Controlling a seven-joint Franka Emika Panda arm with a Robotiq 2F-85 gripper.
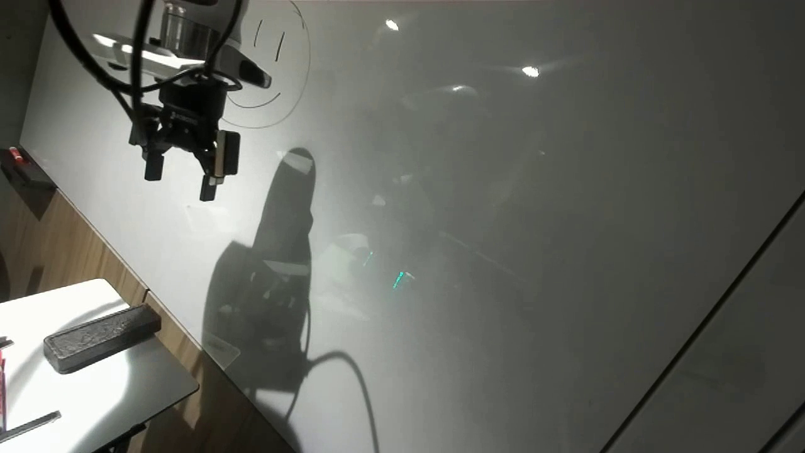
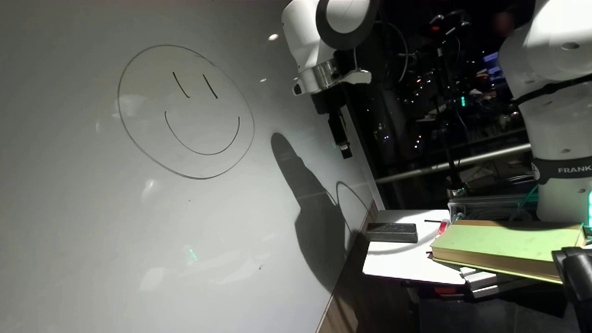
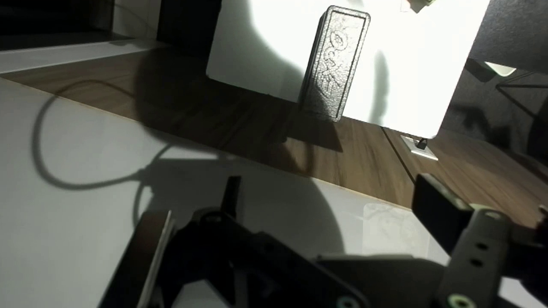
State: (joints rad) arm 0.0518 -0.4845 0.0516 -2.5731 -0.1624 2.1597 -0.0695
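My gripper (image 1: 181, 178) is open with nothing between its fingers, in front of a whiteboard (image 1: 503, 220). It also shows edge-on in an exterior view (image 2: 342, 143) and in the wrist view (image 3: 336, 201). A small dark block with a pale side (image 1: 227, 153) sits against the outside of one finger; it also shows in the wrist view (image 3: 141, 256). A smiley face in thin dark lines (image 2: 202, 153) is drawn on the board. A black oblong case with an embossed top (image 3: 336, 64) lies on a small white table (image 3: 411, 77), apart from the gripper.
A wood-grain panel (image 1: 94, 251) runs along the board's lower edge. A thick green book (image 2: 504, 240) lies at the white table. A dark holder with a red item (image 1: 28, 170) is at the board's edge. The arm's shadow falls on the board.
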